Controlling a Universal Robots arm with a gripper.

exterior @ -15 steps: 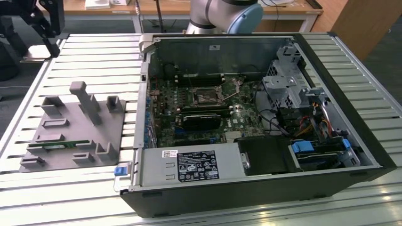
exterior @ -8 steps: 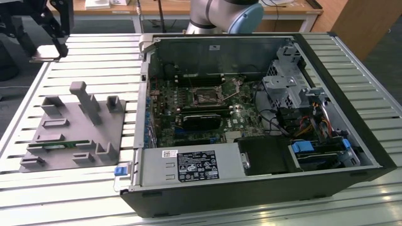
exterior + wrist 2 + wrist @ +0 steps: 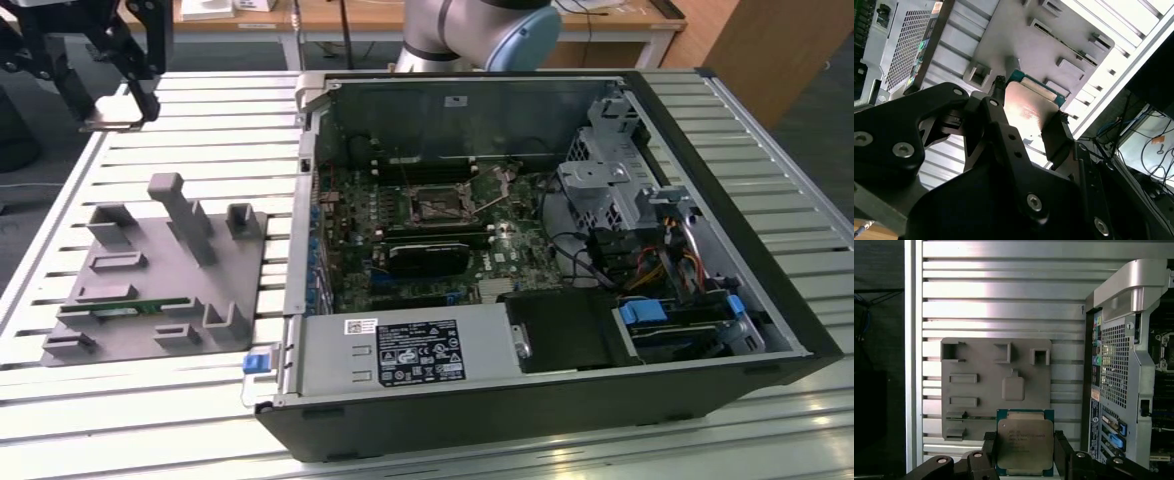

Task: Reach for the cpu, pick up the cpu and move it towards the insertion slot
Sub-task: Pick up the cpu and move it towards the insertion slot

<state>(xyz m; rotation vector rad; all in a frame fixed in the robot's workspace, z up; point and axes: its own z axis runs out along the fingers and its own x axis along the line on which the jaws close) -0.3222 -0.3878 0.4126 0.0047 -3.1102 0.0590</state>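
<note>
Slatted aluminium table [image 3: 160,110] with an open computer case [image 3: 747,240] lying on it, and a grey fixture plate [image 3: 160,270] beside the case on the exterior view's left. A green memory stick [image 3: 123,308] lies on that plate.

Arm pose: a silver and blue joint of the arm [image 3: 474,30] shows behind the case at the far edge of the table. The gripper [image 3: 118,112] hangs at the far corner on the exterior view's left, lifted off the table and beyond the fixture plate, fingers pointing down.

End effector: clenched on the cpu [image 3: 110,125]. In both wrist views I see the black fingers [image 3: 1061,447] pressed against two opposite edges of the chip. In the first wrist view the gripper [image 3: 1025,452] carries the cpu [image 3: 1025,445] metal plate up, flat and square to the camera, with the fixture plate [image 3: 979,390] below and past it. The second wrist view shows the same hold from underneath — gripper [image 3: 1026,122], cpu [image 3: 1029,105] gleaming between the pads.

Insertion slot [image 3: 437,205] — dark square socket in a silvery bracket on the board inside the case, well apart from the held cpu, with the case wall between them.
</note>
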